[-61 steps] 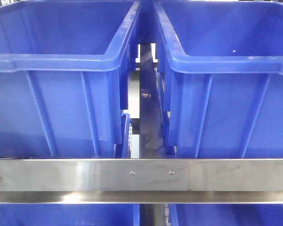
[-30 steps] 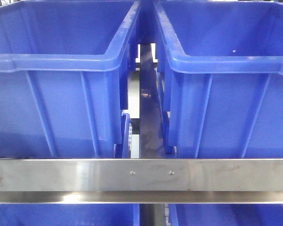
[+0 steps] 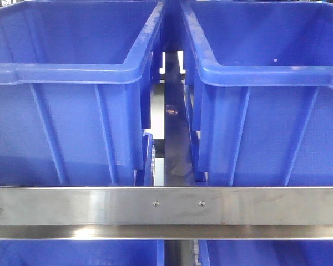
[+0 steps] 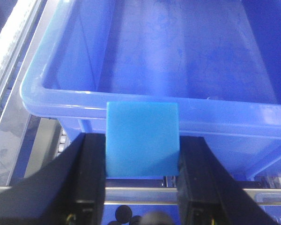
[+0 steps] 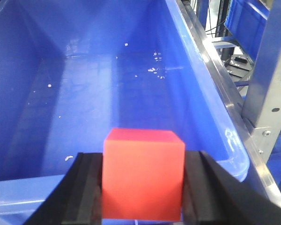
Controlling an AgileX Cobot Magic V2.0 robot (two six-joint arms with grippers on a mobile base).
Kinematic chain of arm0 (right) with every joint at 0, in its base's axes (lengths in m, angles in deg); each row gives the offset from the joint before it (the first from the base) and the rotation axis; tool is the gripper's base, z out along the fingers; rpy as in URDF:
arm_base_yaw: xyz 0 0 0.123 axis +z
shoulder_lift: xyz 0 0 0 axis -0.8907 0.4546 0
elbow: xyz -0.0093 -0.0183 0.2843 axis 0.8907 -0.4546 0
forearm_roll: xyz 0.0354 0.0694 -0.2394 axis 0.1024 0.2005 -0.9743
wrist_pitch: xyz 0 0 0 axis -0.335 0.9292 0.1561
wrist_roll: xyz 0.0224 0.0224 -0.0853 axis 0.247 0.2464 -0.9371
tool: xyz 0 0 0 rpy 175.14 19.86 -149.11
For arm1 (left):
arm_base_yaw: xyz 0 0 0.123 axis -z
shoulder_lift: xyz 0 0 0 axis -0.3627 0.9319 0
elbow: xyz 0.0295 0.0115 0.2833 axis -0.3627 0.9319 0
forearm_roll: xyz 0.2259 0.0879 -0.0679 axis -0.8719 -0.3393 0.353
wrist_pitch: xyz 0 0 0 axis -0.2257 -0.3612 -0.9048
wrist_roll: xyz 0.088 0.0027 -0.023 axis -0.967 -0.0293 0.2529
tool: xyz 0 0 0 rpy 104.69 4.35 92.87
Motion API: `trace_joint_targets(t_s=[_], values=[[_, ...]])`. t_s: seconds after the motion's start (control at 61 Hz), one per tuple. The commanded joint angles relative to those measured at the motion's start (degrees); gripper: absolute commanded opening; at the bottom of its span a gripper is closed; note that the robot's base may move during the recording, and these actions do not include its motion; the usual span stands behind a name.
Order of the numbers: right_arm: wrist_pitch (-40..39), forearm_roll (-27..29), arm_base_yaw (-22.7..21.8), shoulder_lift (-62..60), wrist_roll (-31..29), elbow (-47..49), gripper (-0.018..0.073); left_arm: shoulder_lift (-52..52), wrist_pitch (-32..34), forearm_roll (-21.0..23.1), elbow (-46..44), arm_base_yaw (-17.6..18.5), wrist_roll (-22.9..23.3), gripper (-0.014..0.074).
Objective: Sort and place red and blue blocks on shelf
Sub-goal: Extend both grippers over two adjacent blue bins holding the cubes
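In the left wrist view the sky-blue block (image 4: 142, 138) is pinched between the black fingers of my left gripper (image 4: 142, 154), shut on it, just short of the near rim of a large blue bin (image 4: 145, 112). In the right wrist view the red block (image 5: 143, 173) is clamped in my right gripper (image 5: 143, 187), shut on it, held over the near rim of another blue bin (image 5: 107, 93) whose inside shows only white specks. The shelf's steel rail (image 3: 166, 206) with two screws runs across the front view below two blue bins. Neither gripper nor block appears in the front view.
Two large blue bins (image 3: 72, 83) (image 3: 266, 83) stand side by side with a narrow gap (image 3: 173, 122) between them. More bins sit under the rail (image 3: 72, 254). A steel upright with holes (image 5: 271, 103) stands right of the right bin; white roller track (image 4: 14, 56) runs left of the left bin.
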Motion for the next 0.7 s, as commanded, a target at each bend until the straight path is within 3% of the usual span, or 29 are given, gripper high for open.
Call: trace_joint_targets(t_s=[0.0,0.23,0.459,0.689], values=[[-6.15,-0.76,-0.4,0.19,-0.19,1.72,0.0049,0.11,5.54,-0.4,-1.63,-0.1,0.29,0.0123],[-6.15,-0.76,-0.4,0.19,-0.19,1.72,0.0049,0.11,5.66,0.1,-1.63,-0.1,0.29,0.0123],[-6.15,-0.76,-0.4,0.24,-0.19,1.72,0.0049,0.11,6.35,3.98,-1.87,-0.1,0.29,0.0123],[-6.21,-0.76,-0.4,0.3,-0.19,1.72,0.0049,0.11,7.1,4.15,-5.61,-0.1,0.29,0.0123]])
